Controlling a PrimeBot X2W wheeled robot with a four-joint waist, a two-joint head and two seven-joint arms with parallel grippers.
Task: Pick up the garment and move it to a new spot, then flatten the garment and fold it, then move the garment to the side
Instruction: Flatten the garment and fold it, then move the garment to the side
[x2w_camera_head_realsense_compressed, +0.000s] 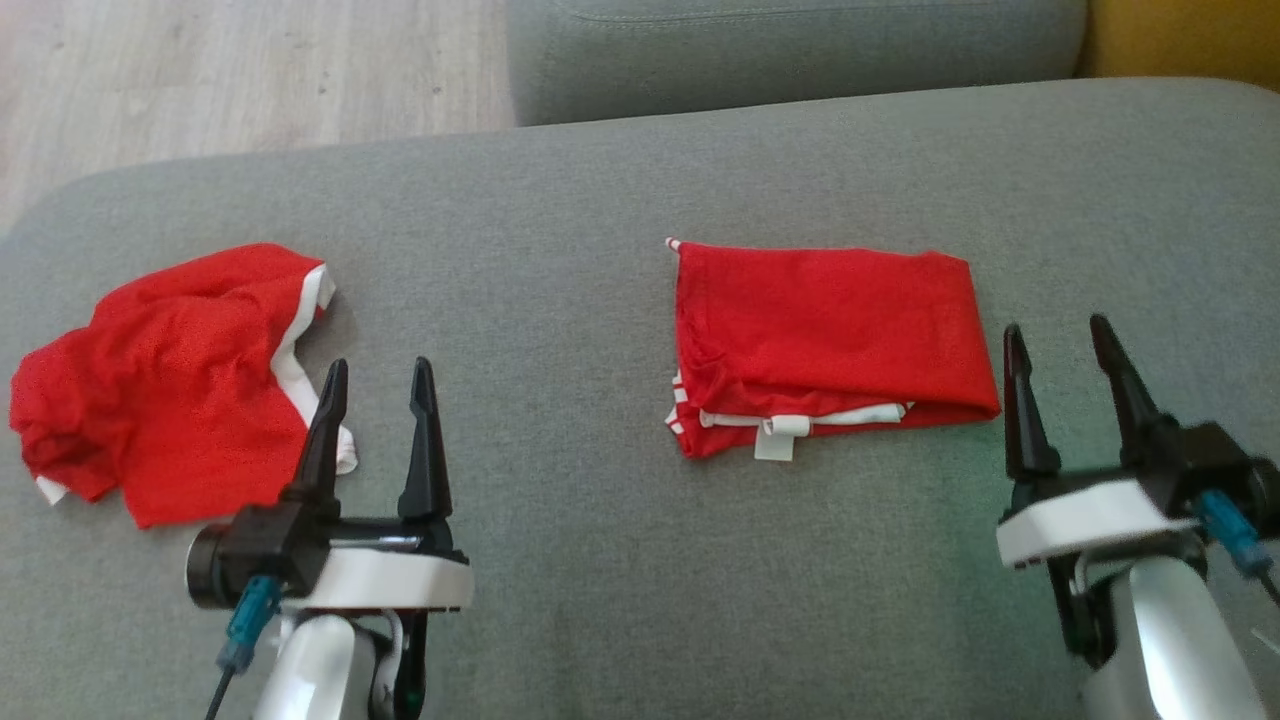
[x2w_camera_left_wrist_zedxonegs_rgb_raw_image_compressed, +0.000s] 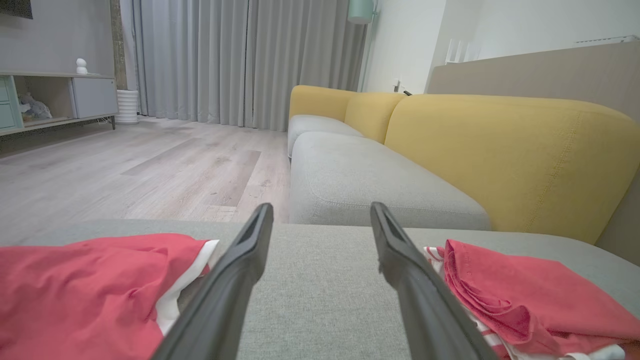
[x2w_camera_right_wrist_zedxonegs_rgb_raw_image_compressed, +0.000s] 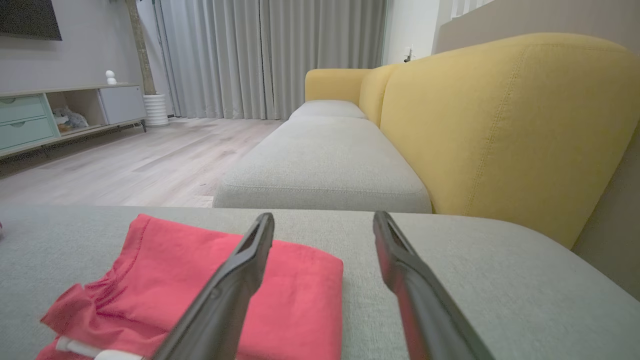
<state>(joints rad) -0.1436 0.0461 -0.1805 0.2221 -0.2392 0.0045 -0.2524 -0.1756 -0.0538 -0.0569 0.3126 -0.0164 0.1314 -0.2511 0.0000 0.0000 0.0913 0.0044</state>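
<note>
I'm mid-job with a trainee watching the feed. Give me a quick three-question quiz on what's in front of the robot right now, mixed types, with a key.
1. True or false: the right gripper, beside the right edge of the folded red garment, holds nothing.
2. Multiple choice: the crumpled red garment lies nearest to A) the left gripper, B) the right gripper, C) the folded red garment.
3. Short answer: how many red garments lie on the grey cushion?

Key: 1 true; 2 A; 3 two.
</note>
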